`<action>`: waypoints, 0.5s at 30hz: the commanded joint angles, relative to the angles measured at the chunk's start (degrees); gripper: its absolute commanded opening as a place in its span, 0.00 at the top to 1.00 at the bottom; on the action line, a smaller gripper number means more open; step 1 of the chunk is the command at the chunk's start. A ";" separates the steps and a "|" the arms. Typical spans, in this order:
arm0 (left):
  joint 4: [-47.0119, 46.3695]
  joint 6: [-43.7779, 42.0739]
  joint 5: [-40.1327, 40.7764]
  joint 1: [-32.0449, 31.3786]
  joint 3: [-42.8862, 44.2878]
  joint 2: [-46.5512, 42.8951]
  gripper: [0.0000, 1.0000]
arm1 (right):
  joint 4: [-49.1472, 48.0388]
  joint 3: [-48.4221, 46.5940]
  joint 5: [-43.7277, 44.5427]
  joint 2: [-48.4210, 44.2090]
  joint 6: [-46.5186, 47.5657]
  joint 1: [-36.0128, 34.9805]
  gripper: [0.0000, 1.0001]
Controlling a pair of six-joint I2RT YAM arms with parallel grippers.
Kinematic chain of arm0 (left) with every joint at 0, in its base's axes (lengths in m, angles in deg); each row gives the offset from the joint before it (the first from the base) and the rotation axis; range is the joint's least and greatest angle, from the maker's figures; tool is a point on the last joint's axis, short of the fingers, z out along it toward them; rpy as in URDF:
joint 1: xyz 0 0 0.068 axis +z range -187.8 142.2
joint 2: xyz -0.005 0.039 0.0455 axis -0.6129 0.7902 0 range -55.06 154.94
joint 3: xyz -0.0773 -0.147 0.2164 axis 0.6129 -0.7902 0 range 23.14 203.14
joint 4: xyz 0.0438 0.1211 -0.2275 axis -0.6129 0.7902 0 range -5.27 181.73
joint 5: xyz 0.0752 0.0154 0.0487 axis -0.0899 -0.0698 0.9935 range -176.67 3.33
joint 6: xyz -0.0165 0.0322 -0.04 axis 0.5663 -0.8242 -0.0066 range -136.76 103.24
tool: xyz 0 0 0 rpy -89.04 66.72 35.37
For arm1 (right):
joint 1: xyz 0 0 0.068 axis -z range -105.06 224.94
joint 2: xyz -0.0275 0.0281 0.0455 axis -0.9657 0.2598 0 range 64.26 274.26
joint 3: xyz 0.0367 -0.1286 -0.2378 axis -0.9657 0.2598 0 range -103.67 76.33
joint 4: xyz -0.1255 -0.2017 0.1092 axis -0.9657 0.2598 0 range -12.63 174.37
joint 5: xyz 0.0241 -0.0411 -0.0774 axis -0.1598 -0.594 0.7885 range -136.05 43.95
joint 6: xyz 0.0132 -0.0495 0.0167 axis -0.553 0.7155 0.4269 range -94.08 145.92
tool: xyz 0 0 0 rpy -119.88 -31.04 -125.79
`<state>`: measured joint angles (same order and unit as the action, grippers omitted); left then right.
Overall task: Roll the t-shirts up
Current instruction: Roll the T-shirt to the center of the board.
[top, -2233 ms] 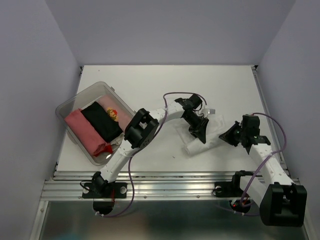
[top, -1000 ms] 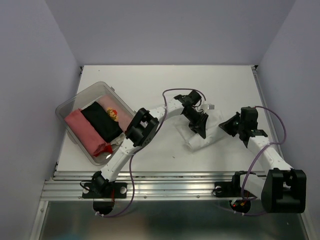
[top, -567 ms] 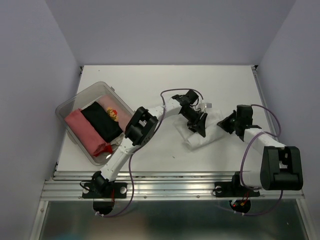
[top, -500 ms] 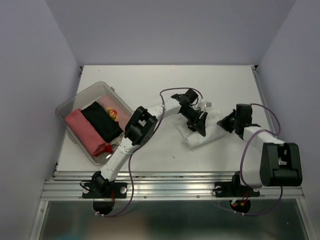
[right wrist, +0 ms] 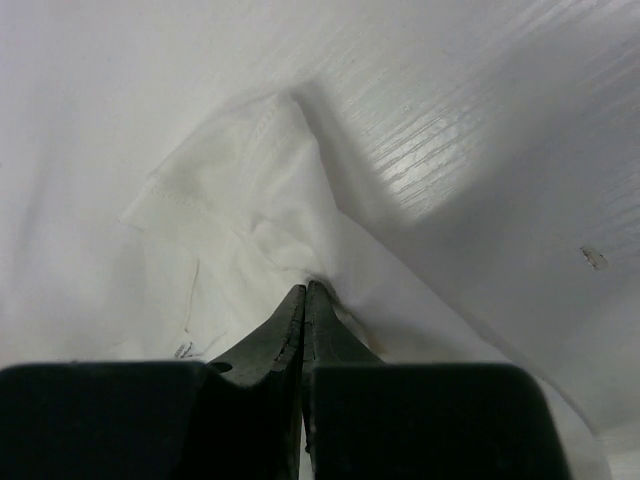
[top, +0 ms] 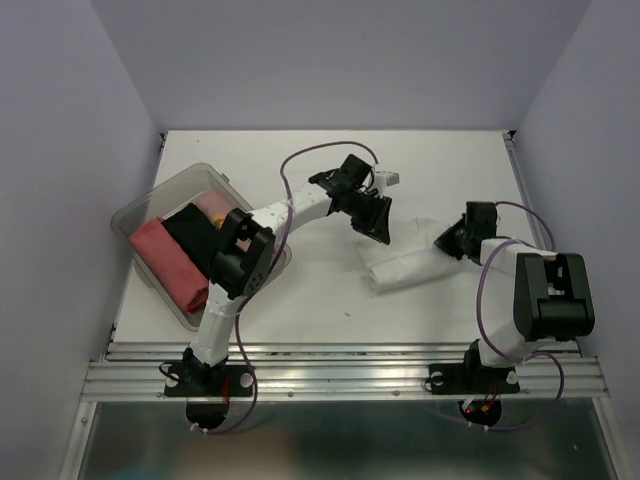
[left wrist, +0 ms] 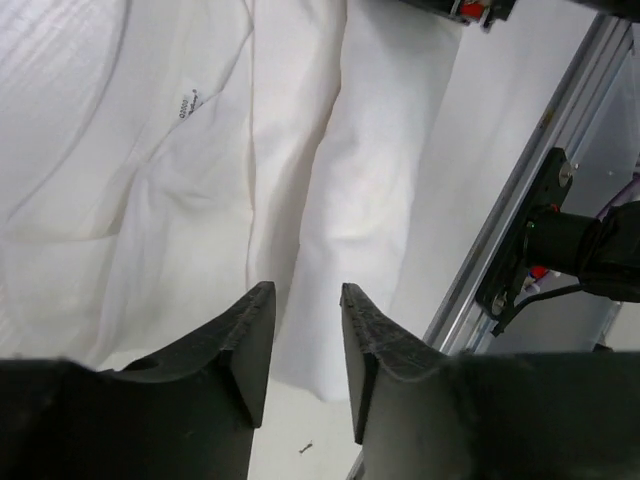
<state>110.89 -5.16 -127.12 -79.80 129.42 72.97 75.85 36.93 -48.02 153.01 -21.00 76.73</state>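
From above, the left gripper (top: 373, 216) has come up off the white t-shirt (top: 403, 268). Half a second back it was pressed down on the cloth; now it hangs above the shirt's far-left end, clear of it. The shirt lies mid-table as a long, loose band rather than a tight roll, so I'd say the rolling isn't finished and the left arm is likely setting up a fresh grip. The right gripper (top: 450, 240) has crept in over the last two seconds and sits at the shirt's right end. The salmon-pink shirt (top: 158, 256), the black shirt (top: 187, 228) and a sliver of the printed one (top: 213, 209) wait in the clear plastic tub (top: 170, 184) on the left.

From the left wrist, the gripper (left wrist: 300, 345) shows a narrow gap with nothing in it, above creased white cloth (left wrist: 330, 180). A small label (left wrist: 187, 103) carries dark print too tiny to read.

From the right wrist, the gripper (right wrist: 304, 292) is closed, its tips pressing on the white shirt (right wrist: 240, 210) on the table (right wrist: 450, 100). Faint print near the fingers can't be read either.
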 commanded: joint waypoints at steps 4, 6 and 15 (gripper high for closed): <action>-11.82 5.09 4.06 -0.54 -11.61 -14.81 0.88 | -0.24 -0.86 3.03 1.25 1.65 -0.29 0.99; -14.54 6.24 3.45 -1.94 -15.30 -17.62 1.00 | -0.33 -0.86 2.86 1.25 1.56 -0.29 0.99; -15.17 7.92 3.53 -5.37 -23.22 -18.43 1.00 | 0.11 -1.73 2.68 1.07 1.92 -0.29 0.99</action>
<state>96.66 1.96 -123.99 -85.11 108.35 55.59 75.68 36.78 -47.70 153.57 -20.58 76.73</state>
